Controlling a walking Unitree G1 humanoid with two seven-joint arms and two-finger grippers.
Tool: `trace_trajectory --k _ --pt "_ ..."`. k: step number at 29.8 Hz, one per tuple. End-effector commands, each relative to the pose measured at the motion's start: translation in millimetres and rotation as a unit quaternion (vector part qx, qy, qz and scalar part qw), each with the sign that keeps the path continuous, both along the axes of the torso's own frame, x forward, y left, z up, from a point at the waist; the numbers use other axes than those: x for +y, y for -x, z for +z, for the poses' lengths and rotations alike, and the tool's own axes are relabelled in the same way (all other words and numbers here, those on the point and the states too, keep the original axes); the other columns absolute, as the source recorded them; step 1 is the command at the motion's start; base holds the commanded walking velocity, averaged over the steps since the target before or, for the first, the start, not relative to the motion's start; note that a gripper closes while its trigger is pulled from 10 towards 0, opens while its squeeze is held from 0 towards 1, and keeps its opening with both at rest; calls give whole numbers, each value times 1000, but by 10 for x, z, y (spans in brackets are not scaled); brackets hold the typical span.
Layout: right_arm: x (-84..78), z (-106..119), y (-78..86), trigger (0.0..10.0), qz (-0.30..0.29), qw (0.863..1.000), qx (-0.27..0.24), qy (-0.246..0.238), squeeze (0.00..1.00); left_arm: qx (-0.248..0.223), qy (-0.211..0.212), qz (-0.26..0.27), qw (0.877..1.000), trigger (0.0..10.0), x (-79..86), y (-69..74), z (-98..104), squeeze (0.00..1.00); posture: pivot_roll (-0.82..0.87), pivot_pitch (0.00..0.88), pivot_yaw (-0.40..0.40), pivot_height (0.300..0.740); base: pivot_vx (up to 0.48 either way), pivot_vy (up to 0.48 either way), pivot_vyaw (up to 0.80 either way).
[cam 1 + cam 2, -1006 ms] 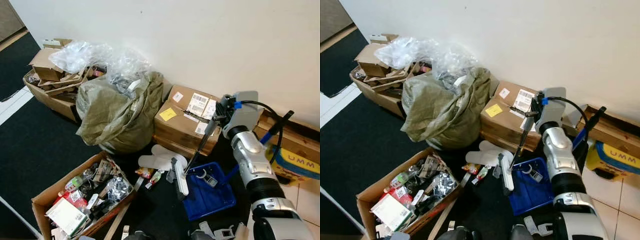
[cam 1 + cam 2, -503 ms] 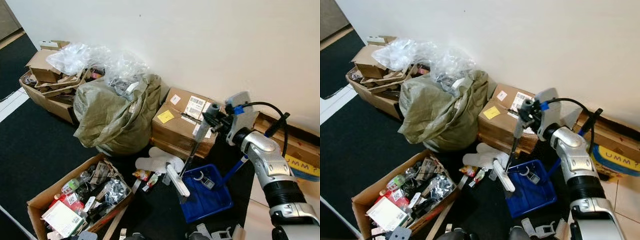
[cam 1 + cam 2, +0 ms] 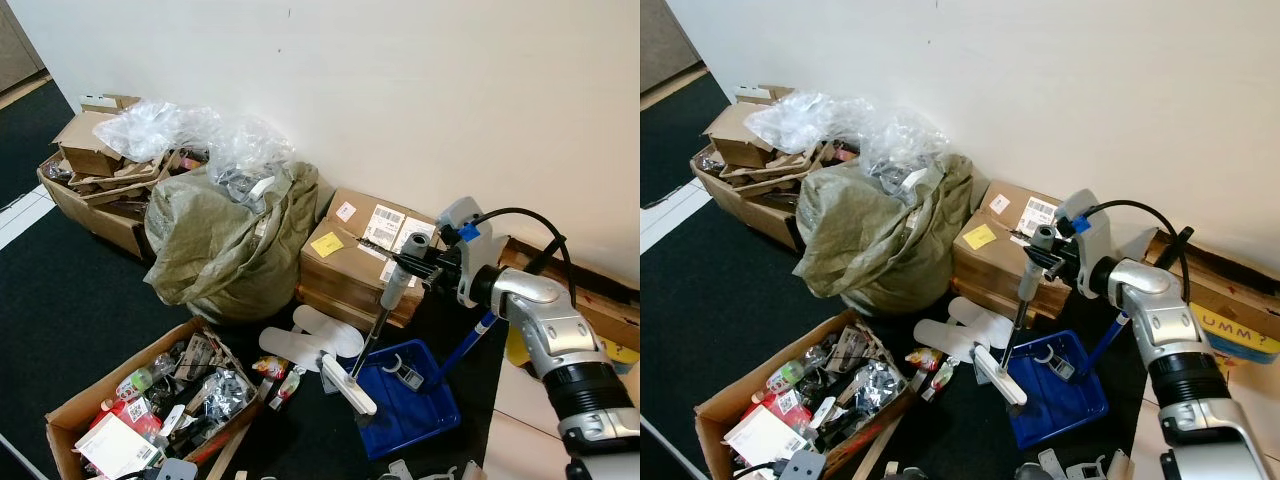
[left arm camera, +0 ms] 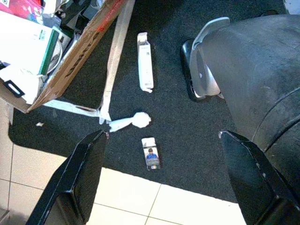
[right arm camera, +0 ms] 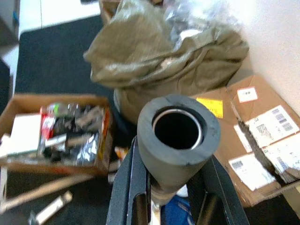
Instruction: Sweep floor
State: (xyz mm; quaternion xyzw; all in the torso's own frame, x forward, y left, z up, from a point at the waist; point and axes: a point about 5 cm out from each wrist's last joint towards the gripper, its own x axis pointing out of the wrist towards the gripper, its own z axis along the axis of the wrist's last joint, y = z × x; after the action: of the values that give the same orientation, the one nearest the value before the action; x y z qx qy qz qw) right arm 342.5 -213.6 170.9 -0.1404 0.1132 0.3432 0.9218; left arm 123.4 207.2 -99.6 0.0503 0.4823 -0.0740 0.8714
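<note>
- Litter nearest the robot, seen from the left wrist on the black carpet (image 4: 178, 117): one white crumpled wad (image 4: 133, 121), one small printed card (image 4: 151, 153), one long white packet (image 4: 145, 62). The left tool (image 4: 159, 183) hangs over them with its two fingers spread wide, holding nothing.
- One open carton of clutter (image 3: 160, 400) sits at the near left, its corner beside that litter.
- One blue dustpan (image 3: 405, 397) lies on the carpet; the broom head (image 3: 348, 383) rests against its near-left rim, with two white insoles (image 3: 310, 335) just beyond.
- One broom (image 3: 1025, 290) stands tilted; the right tool (image 3: 1060, 262) is pinched around its grey grip near the top.
- Carpet edge meets pale tile (image 4: 117, 197) at the near side; open carpet runs to the far left.
- One green sack (image 3: 225, 240), two sealed boxes (image 3: 365, 255) and another full carton (image 3: 95, 170) line the wall (image 3: 400, 90).
</note>
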Motion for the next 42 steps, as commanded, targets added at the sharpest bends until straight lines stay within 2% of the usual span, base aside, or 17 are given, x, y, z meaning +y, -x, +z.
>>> trace_trajectory --k 1,10,18,24,25,27,30,32,34,36,40,42 --pt "-35 -140 86 10000 19 997 60 33 0 24 2 12 1000 10000 0 121 -44 0 -9 159 40 740 0 0 0" --pt "-56 -97 226 10000 67 991 106 49 0 27 4 13 1000 10000 -5 111 -44 0 -16 158 39 740 0 0 0" --pt "-71 -46 291 10000 95 987 117 53 0 27 6 12 1000 10000 -8 103 -42 0 -19 159 38 740 0 0 0" --pt "-94 -10 287 10000 92 987 114 59 0 26 7 13 1000 10000 -9 101 -42 0 -19 158 38 740 0 0 0" --pt "-102 31 254 10000 82 990 101 57 0 26 7 13 1000 10000 -11 100 -42 0 -19 158 37 740 0 0 0" --pt "-103 190 117 10000 33 998 56 23 0 27 8 13 1000 10000 -15 99 -43 0 -18 156 37 740 0 0 0" --pt "-102 209 103 10000 27 998 51 17 0 27 8 13 1000 10000 -15 99 -43 0 -18 156 37 740 0 0 0" --pt "-73 341 65 10000 12 999 26 -22 0 27 9 13 1000 10000 -18 98 -43 0 -16 154 39 740 0 0 0" --pt "-73 341 65 10000 12 999 26 -22 0 27 9 13 1000 10000 -18 98 -43 0 -16 154 39 740 0 0 0" --pt "-55 466 37 10000 -1 999 5 -53 0 28 9 12 1000 10000 -21 96 -43 0 -20 149 39 740 0 0 0" --pt "-55 507 31 10000 -6 998 1 -63 0 28 9 11 1000 10000 -23 96 -44 0 -22 145 40 740 0 0 0" --pt "-42 564 11 10000 -19 996 1 -90 0 27 9 10 1000 10000 -28 92 -44 0 -28 133 39 740 0 0 0"
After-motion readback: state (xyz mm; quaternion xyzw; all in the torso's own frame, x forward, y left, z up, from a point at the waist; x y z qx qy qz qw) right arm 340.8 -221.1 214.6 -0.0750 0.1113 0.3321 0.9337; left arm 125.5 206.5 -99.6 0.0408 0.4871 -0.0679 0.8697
